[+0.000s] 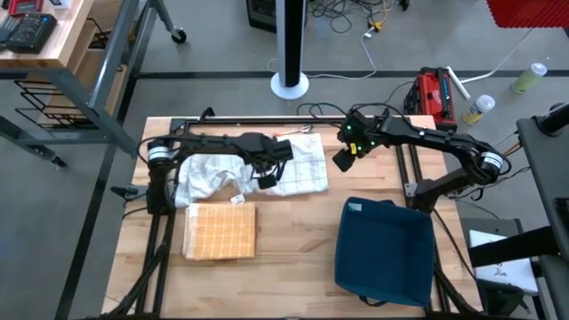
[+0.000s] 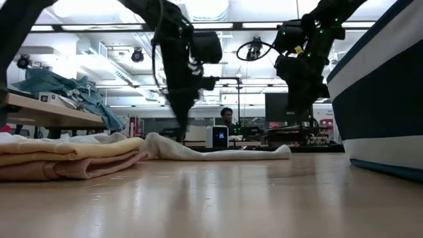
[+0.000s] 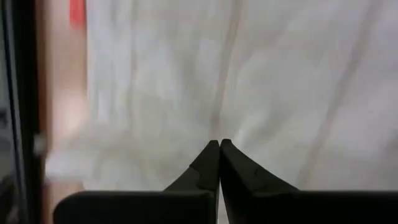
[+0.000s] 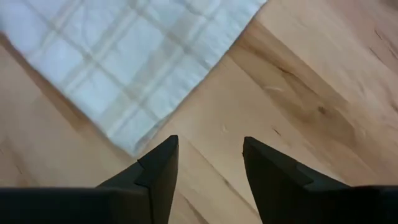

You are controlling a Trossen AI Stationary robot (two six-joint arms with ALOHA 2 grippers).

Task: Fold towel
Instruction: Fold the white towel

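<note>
A white towel with faint plaid lines [image 1: 302, 167] lies on the far middle of the wooden table, bunched at its left part [image 1: 209, 178] and flat at its right. My left gripper [image 1: 265, 180] hangs over the towel's middle, pointing steeply down, its fingertips [image 3: 219, 144] shut together with no cloth showing between them. My right gripper [image 4: 210, 149] stands open over bare wood just right of the towel's right corner [image 4: 134, 148], with nothing between its fingers. My left gripper points down at the towel's middle [image 3: 280, 81] with shut fingers. Whether the tips touch the cloth I cannot tell; in the low view the towel [image 2: 225, 153] lies flat on the table.
A folded orange towel [image 1: 220, 231] lies near the table's left front. A dark blue bin [image 1: 384, 251] stands at the right front. Bare wood shows between them and in front of the white towel.
</note>
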